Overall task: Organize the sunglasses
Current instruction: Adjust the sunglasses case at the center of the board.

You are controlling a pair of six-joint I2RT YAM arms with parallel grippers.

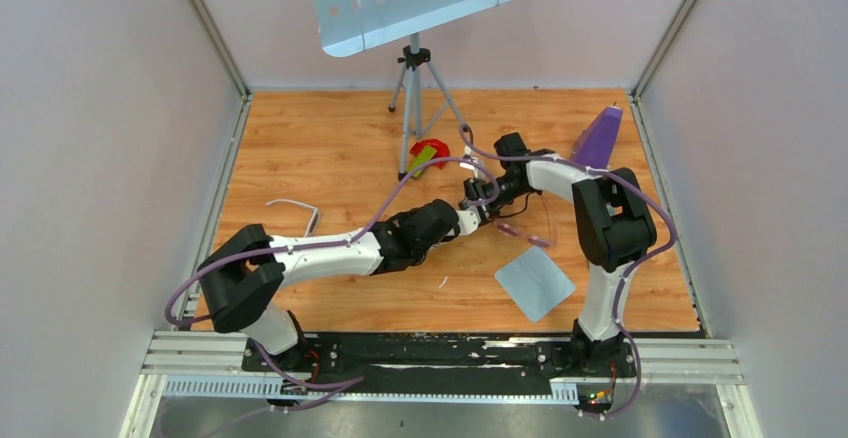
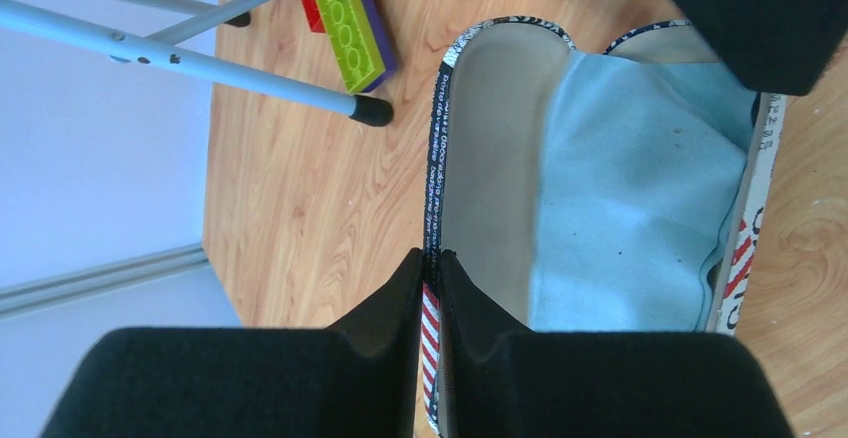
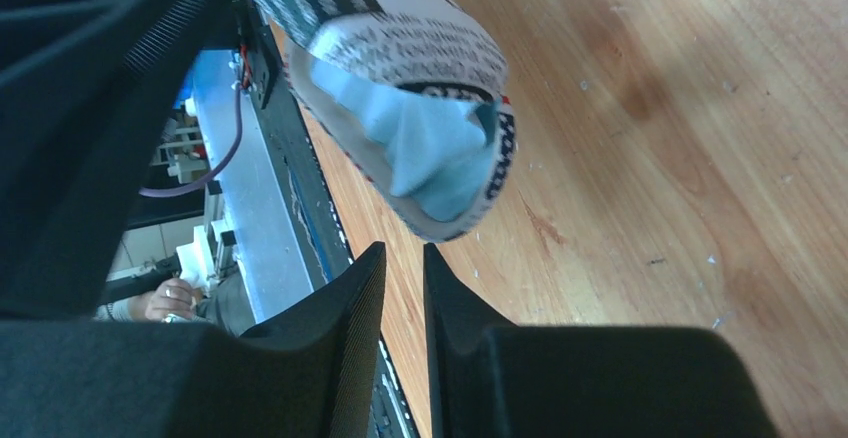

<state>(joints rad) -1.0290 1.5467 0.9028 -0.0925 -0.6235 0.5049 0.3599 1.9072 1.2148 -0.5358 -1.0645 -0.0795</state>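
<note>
Case preparation, mid-counter. The left tool [image 2: 432, 258] is clamped on the near rim of the open case [image 2: 490, 178], which carries a light blue cloth [image 2: 640, 188] inside. The right tool [image 3: 405, 258] sits just beside the case; its jaws stand a narrow gap apart, with nothing between them and touching nothing visible.

The sunglasses [image 1: 522, 234] appear as a faint pinkish outline on the counter [image 1: 330, 148], just right of the two tools. They lie between the tools and a second cloth [image 1: 535, 283] nearer the bases; their orientation cannot be told.

Judged step: readying the case before the glasses go in. To do this well, the left clamp should hold the rim steady with the mouth open. The right tool should withdraw without snagging the cloth, then take the thin frame gently.
</note>
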